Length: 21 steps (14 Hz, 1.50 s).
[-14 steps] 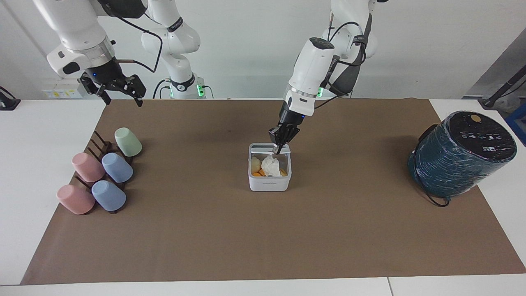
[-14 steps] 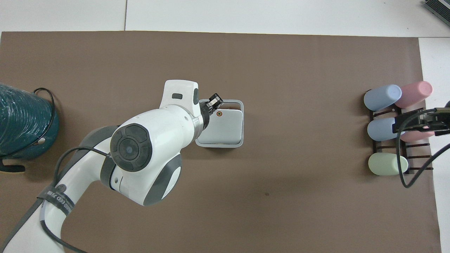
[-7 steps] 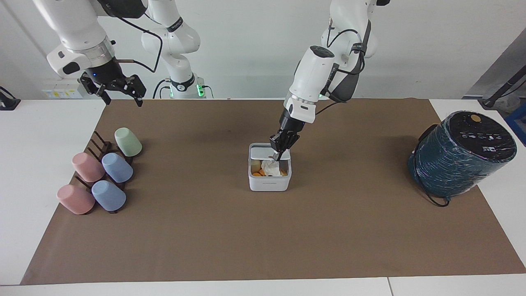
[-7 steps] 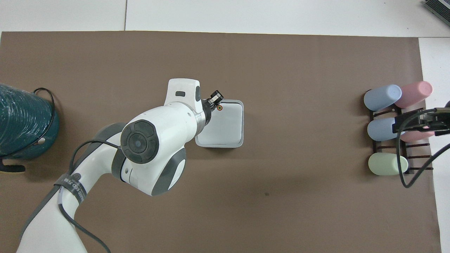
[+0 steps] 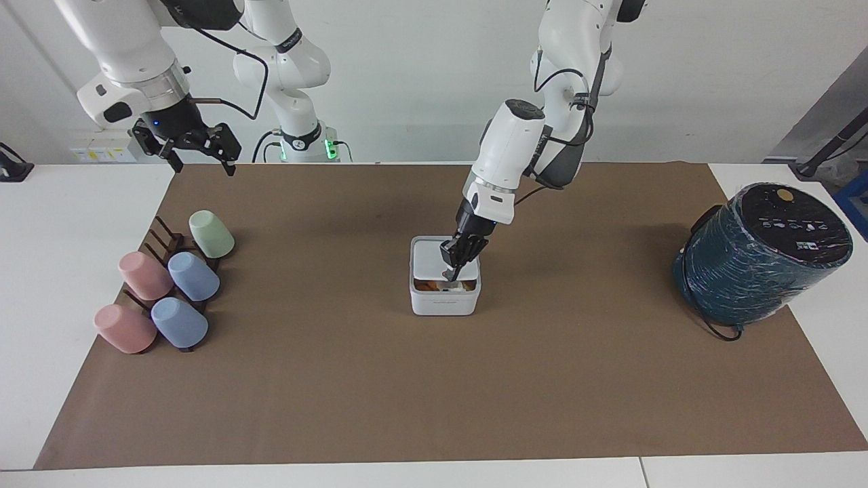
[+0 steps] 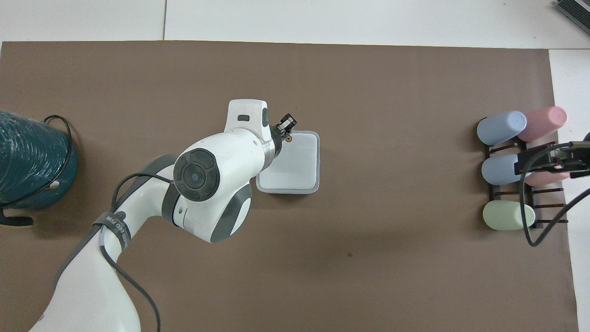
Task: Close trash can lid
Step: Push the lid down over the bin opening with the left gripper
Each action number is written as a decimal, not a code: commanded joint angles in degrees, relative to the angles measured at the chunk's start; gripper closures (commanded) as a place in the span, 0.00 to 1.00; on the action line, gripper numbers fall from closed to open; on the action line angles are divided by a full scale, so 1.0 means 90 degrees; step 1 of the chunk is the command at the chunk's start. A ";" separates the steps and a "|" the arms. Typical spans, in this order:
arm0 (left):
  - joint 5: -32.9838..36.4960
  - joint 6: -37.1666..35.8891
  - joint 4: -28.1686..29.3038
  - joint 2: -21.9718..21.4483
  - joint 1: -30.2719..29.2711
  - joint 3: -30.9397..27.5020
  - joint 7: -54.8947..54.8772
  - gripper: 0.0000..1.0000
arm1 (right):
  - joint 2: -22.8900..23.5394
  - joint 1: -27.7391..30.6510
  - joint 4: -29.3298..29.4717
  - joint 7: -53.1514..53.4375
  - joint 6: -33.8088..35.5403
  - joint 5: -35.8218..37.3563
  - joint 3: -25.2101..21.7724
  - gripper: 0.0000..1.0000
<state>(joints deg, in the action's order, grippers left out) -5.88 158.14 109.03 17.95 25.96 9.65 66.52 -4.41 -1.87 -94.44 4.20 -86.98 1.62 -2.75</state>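
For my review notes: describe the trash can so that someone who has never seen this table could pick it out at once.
Start from the brown mat that covers most of the table and go to its middle. There stands the trash can, a small white square box with rounded corners, its white lid nearly down and the left gripper at the lid's edge. It is the only white box; everything else is pastel cups and a teal wrapped cylinder.

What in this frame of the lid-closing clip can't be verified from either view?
- Whether the left gripper grips the lid or only presses it: fingertips too small in the facing view, arm covers them overhead.
- Contents of the trash can: only a sliver shows under the lid.
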 commanded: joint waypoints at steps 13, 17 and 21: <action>0.0068 -0.0284 -0.0249 0.0300 -0.0003 0.0001 -0.0057 1.00 | -0.0047 0.0052 0.0005 -0.0184 0.0104 0.0015 0.0032 0.00; 0.0068 -0.0987 -0.0474 0.0164 0.0007 -0.0008 -0.0057 1.00 | -0.0047 0.0052 0.0005 -0.0184 0.0104 0.0015 0.0032 0.00; 0.0068 -0.1241 -0.0532 0.0037 0.0016 0.0001 -0.0057 1.00 | -0.0047 0.0052 0.0005 -0.0184 0.0104 0.0015 0.0032 0.00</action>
<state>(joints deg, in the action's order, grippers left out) -5.75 150.36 104.98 18.93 25.97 9.72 66.31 -4.41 -1.87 -94.44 4.20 -86.98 1.63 -2.75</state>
